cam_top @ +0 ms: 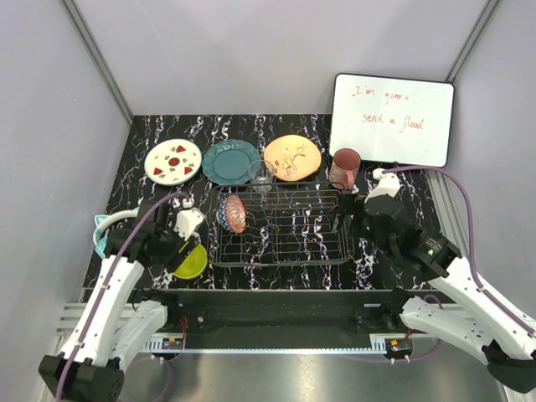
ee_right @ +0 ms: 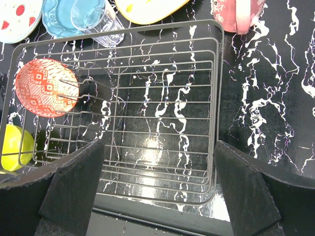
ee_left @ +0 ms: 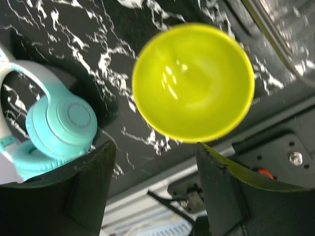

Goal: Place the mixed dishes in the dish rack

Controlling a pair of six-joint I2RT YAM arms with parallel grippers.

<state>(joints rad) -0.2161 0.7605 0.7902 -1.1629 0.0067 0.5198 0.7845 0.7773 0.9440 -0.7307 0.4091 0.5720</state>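
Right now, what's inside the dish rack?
Only the small red-patterned bowl, propped on edge between prongs at the left end of the dish rack. Elsewhere bare wire. The right gripper hides part of its near edge in the wrist view.

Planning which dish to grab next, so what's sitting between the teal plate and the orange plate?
The clear glass stands between the teal plate and orange plate, at the dish rack's far edge, shown in the top view.

Table (cam_top: 251, 126): black, white-veined marble pattern | Whiteboard (cam_top: 392, 120): red handwriting, upright at far right | Headphones (ee_left: 59, 123): teal, lying at table's left edge
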